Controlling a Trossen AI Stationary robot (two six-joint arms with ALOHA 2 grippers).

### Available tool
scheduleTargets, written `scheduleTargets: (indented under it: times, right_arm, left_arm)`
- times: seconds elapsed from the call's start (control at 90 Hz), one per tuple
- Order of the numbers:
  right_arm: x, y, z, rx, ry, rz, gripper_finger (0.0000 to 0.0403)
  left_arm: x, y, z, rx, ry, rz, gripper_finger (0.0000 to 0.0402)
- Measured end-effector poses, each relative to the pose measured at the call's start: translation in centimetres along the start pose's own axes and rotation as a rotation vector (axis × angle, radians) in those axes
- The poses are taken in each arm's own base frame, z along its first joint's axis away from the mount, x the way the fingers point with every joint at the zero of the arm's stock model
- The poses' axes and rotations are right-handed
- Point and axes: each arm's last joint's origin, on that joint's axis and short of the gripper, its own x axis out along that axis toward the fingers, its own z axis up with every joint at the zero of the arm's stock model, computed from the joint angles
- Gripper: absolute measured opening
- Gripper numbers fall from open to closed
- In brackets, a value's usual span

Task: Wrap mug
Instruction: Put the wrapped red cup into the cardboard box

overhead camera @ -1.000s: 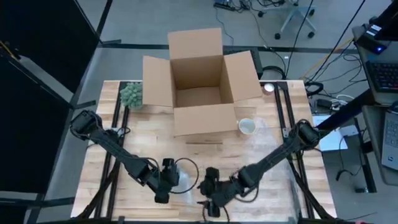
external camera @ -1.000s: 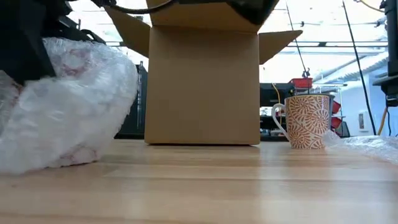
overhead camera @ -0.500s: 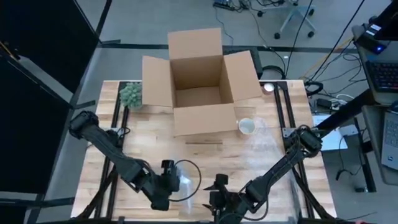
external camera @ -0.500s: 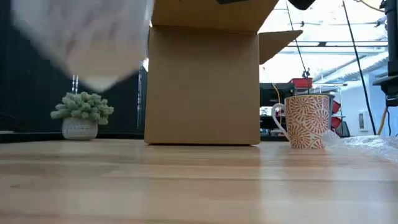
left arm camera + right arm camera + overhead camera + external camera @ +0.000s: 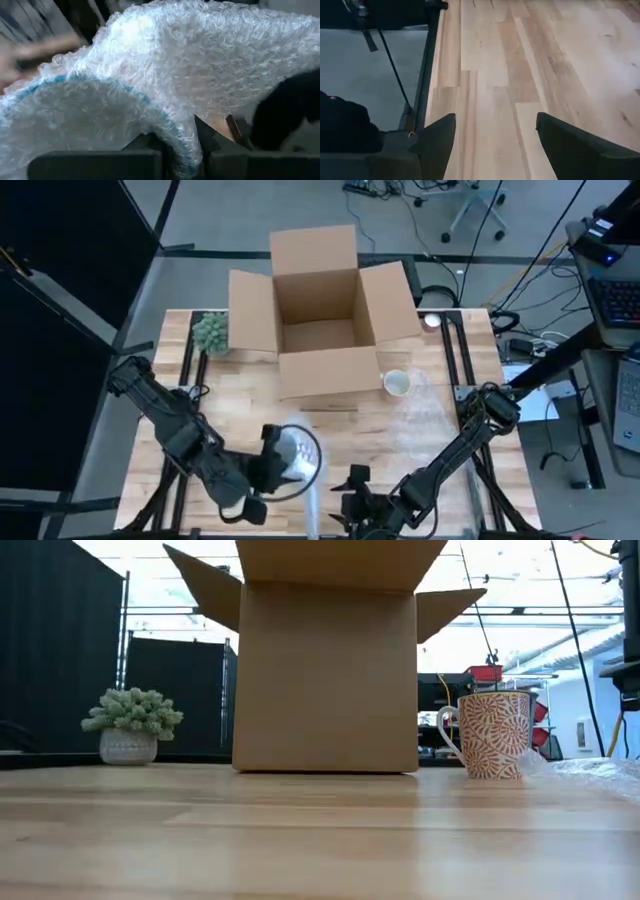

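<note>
My left gripper (image 5: 268, 468) is shut on a bubble-wrapped bundle (image 5: 299, 454), held up over the table's near middle. A round blue rim (image 5: 150, 107) shows through the wrap in the left wrist view. The bundle is out of the low view. My right gripper (image 5: 354, 502) hangs open at the near edge, to the right of the bundle, with only bare wood (image 5: 495, 125) between its fingers. An orange-patterned mug (image 5: 494, 735) stands upright on its base to the right of the box, also seen as the mug (image 5: 397, 383) from above. My left gripper pinches the bundle's wrapped round edge (image 5: 186, 150) between its two fingers, several layers of bubble wrap over the blue rim. The fingers come from the table's left. The bundle is lifted clear of the table, and loose wrap (image 5: 312, 502) trails toward the near edge.
An open cardboard box (image 5: 322, 315) stands at the far middle, flaps spread. A small potted plant (image 5: 211, 332) sits at the far left. A loose sheet of bubble wrap (image 5: 432, 412) lies on the right, by the mug. Bare wood lies in front of the box.
My left gripper has risen with the bundle, which lay on the table a second ago and is now lifted out of the low view. My right gripper has drawn back from the bundle toward the near edge.
</note>
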Motion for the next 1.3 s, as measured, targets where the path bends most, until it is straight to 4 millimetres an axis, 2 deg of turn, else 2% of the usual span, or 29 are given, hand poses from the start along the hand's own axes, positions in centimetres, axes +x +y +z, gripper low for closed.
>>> scheduleTargets:
  times: [0.111, 0.2, 0.289, 0.389, 0.556, 0.711, 0.822, 0.889, 1.022, 1.3]
  right_arm:
    - [0.0, 0.0, 0.0, 0.001, -0.001, 0.0, 0.0263]
    - [0.1, -0.1, 0.1, 0.006, -0.003, -0.002, 0.0263]
    - [0.2, -0.2, 0.2, 0.007, -0.003, -0.005, 0.0263]
    - [0.3, -0.3, 0.2, 0.008, -0.003, -0.006, 0.0263]
    - [0.2, -0.3, 0.1, 0.004, 0.001, -0.007, 0.0263]
    - [0.2, -0.3, -1.0, 0.033, 0.018, -0.009, 0.0263]
    - [0.4, -0.4, -2.7, 0.08, 0.053, -0.022, 0.0263]
    - [0.4, -0.5, -3.6, 0.119, 0.065, -0.028, 0.0263]
    - [0.1, -0.5, -4.9, 0.166, 0.087, -0.034, 0.0263]
    - [-0.9, 0.4, -5.9, 0.198, 0.073, -0.034, 0.0263]
  left_arm:
    - [-1.2, 1.3, 1.9, 0.081, -0.068, 0.034, 0.0021]
    - [-1.9, 3.1, 3.1, 0.145, -0.1, 0.164, 0.0021]
    - [-2.0, 5.8, 3.9, 0.176, -0.095, 0.319, 0.0021]
    - [-0.9, 10.0, 3.9, 0.143, -0.048, 0.442, 0.0021]
    - [0.8, 19.0, 1.9, 0.039, 0.109, 0.631, 0.0021]
    - [2.8, 27.1, -1.2, -0.102, 0.191, 0.635, 0.0021]
    - [4.2, 31.1, -3.8, -0.197, 0.266, 0.579, 0.0021]
    - [5.3, 32.6, -5.6, -0.243, 0.338, 0.542, 0.0021]
    - [8.7, 34.2, -8.7, -0.273, 0.498, 0.511, 0.0021]
    - [13.6, 35.2, -12.6, -0.28, 0.653, 0.478, 0.0021]
